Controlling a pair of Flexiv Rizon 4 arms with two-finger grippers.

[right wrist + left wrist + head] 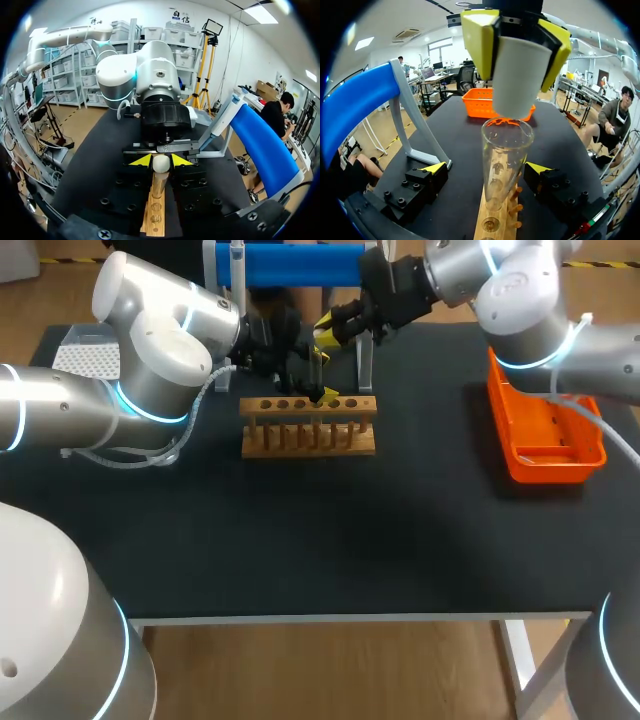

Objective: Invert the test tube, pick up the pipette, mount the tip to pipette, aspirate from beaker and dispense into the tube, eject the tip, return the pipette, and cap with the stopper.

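Bright, even overhead light fills the head view; the black table (400, 560) looks matte and shadows on it are faint. At 10 o'clock the white shell of the left arm (150, 320) gleams. In the left wrist view highlights streak the glass test tube (502, 150), the stopper (517, 80) shades grey along one side, and the blue stand (355, 105) bows.

Orange basket (545, 472) well right of a wooden rack (308, 440)

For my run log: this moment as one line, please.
step: capping | right hand: holds stopper over tube mouth | left hand: open around tube in rack
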